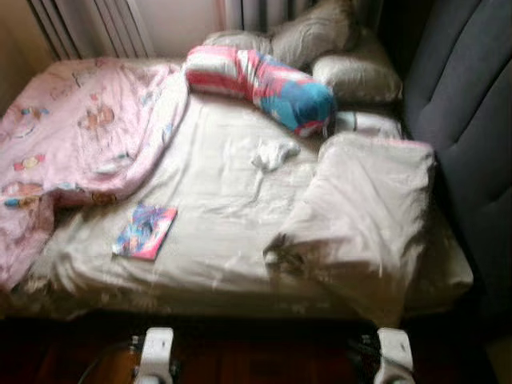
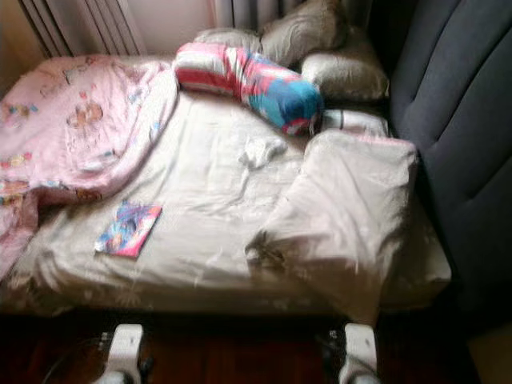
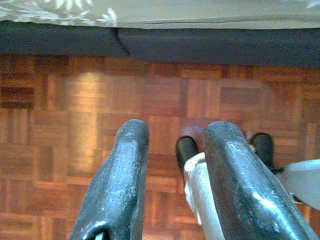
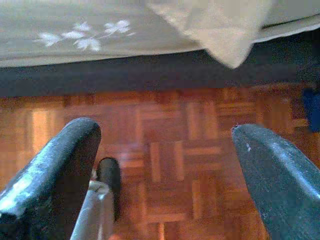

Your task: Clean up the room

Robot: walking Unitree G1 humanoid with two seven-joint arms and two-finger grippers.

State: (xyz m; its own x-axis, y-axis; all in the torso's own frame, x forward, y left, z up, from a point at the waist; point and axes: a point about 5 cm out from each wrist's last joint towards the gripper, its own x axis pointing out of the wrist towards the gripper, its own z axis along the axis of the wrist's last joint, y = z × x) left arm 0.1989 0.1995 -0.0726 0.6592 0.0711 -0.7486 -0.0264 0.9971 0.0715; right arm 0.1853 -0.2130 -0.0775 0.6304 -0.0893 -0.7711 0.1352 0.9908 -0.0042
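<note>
Bed untidy, both arms hanging low at its side

Left gripper [image 3: 172, 165] pointed down at the parquet floor [image 3: 100, 100], fingers [image 3: 122, 170] parted by a narrow gap, holding nothing. Right gripper [image 4: 165, 170] likewise aimed at the floor, fingers [image 4: 60, 165] spread wide apart, holding nothing. Both held just short of the dark bed base [image 4: 150, 70], with the flower-printed edge of the sheet [image 4: 80, 35] above it. Silver wrists visible from the head camera at the lower edge, left [image 1: 156, 352] and right [image 1: 394, 352], apart from each other and below the mattress edge.

Bed [image 1: 232, 200] directly ahead, covered by a creased beige sheet. Small colourful book [image 1: 146, 230] lying flat on the sheet near the front left, just beside the edge of a pink printed blanket [image 1: 72, 136] bunched over the left side and draped off the mattress. Crumpled white cloth [image 1: 272, 154] near the middle of the sheet, type unclear through the blur. Bolster [image 1: 260, 84] in pink, white and blue stripes lying slantwise across the upper part, its blue end near the cloth. Beige pillows [image 1: 320, 40] piled behind it at the far end. Folded beige duvet [image 1: 364, 208] heaped on the right half, one corner hanging over the front edge. Dark upholstered headboard [image 1: 468, 120] along the right side. Curtains [image 1: 88, 24] beyond the far left corner.
</note>
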